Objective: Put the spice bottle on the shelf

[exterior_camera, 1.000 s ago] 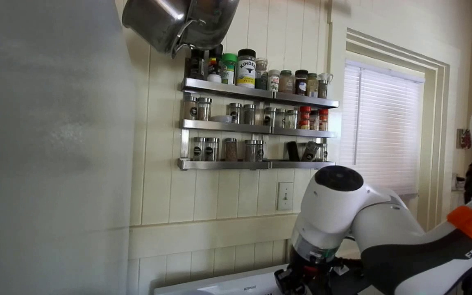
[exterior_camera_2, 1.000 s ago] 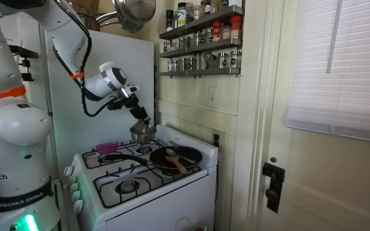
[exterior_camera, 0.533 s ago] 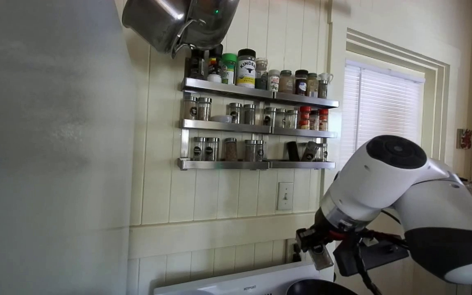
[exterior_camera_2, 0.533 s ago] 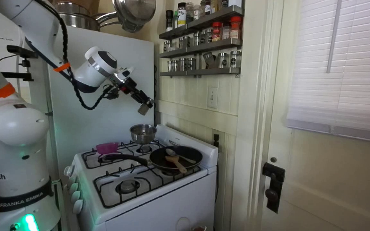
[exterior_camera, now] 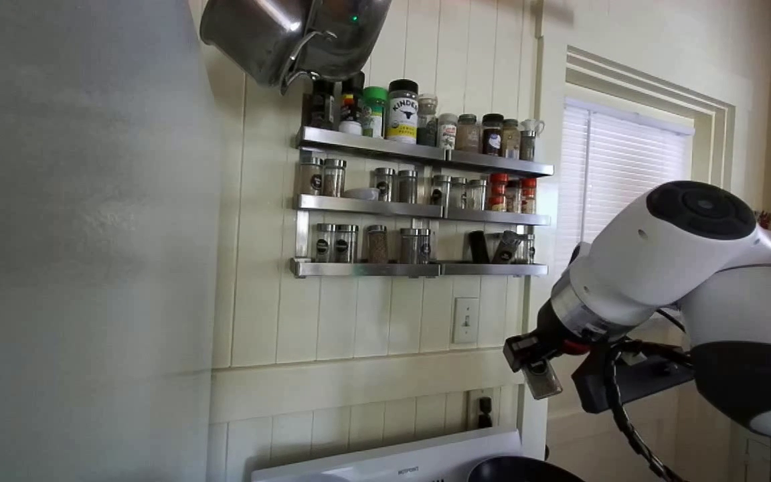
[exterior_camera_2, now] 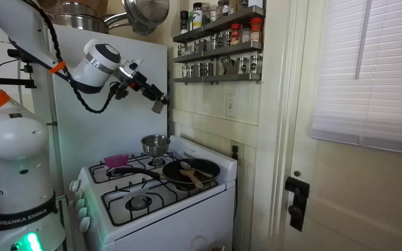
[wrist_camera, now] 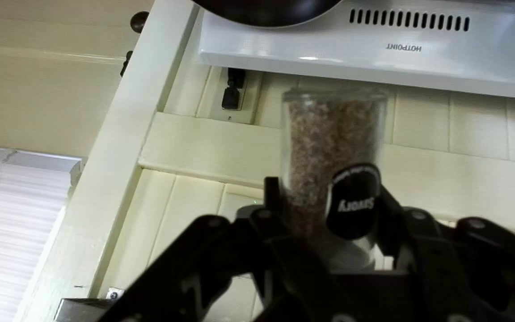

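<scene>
The spice bottle (wrist_camera: 324, 143) is clear glass with brown contents and a black label reading "Savory". My gripper (wrist_camera: 331, 201) is shut around it near its lid end, which the fingers partly hide. In both exterior views the bottle (exterior_camera: 543, 381) (exterior_camera_2: 157, 106) hangs tilted, base down, from the gripper (exterior_camera: 526, 351) (exterior_camera_2: 165, 98), in the air above the stove's back. The shelf (exterior_camera: 365, 270) is a silver three-tier wall rack holding many jars. It also shows in an exterior view (exterior_camera_2: 218, 77), higher than the gripper. In the wrist view only a metal corner (wrist_camera: 78, 309) shows.
The stove (exterior_camera_2: 201, 150) carries a steel pot (exterior_camera_2: 155, 148), a black frying pan (exterior_camera_2: 173, 174) with two spoons, and a pink bowl (exterior_camera_2: 116, 160). Steel pots (exterior_camera: 258, 40) hang at the rack's upper left. On the bottom tier a jar (exterior_camera: 506, 248) leans. A fridge (exterior_camera_2: 134, 87) stands beside the stove.
The gripper has risen from the steel pot with the bottle in its fingers. The arm has drawn back and up. The bottle is now well above the pot. The shelf's jars are unchanged.
</scene>
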Action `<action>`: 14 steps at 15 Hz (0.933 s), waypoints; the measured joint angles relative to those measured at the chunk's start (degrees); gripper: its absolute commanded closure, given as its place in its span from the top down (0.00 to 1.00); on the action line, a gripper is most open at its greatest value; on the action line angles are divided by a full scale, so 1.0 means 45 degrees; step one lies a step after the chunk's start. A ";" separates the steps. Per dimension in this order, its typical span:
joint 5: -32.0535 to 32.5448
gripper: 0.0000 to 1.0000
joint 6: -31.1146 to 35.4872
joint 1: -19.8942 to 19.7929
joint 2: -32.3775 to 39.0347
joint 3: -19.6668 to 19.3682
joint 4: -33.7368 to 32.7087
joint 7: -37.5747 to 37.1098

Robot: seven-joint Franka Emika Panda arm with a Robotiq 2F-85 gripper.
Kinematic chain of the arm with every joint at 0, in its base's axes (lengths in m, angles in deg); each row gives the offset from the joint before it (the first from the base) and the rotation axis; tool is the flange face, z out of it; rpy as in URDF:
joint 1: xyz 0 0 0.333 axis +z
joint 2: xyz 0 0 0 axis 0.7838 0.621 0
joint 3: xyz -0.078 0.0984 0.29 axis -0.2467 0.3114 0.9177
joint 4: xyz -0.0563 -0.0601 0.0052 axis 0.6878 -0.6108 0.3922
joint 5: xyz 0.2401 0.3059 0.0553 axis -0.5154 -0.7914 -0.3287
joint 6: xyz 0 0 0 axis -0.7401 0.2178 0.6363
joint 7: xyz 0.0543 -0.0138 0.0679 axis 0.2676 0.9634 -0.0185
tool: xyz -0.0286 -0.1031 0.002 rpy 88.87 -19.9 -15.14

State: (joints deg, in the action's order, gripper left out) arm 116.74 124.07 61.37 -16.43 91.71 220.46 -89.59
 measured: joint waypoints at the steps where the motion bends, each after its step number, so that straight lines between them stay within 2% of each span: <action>1: -0.0016 0.48 0.0001 -0.0071 0.0038 0.0090 -0.0003 -0.0003; 2: -0.0025 0.23 0.0002 -0.0110 0.0061 0.0147 -0.0005 -0.0007; 4: -0.0090 0.23 0.0002 -0.0170 0.0062 0.0207 -0.0009 0.0012; 6: 0.0259 0.23 -0.0013 -0.0704 0.0052 0.0661 -0.0292 -0.0167; 14: 0.3984 0.23 -0.0017 -0.4212 0.0507 0.2486 -0.4139 -0.2072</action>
State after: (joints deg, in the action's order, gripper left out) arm 134.67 124.00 42.42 -14.15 102.90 201.84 -98.91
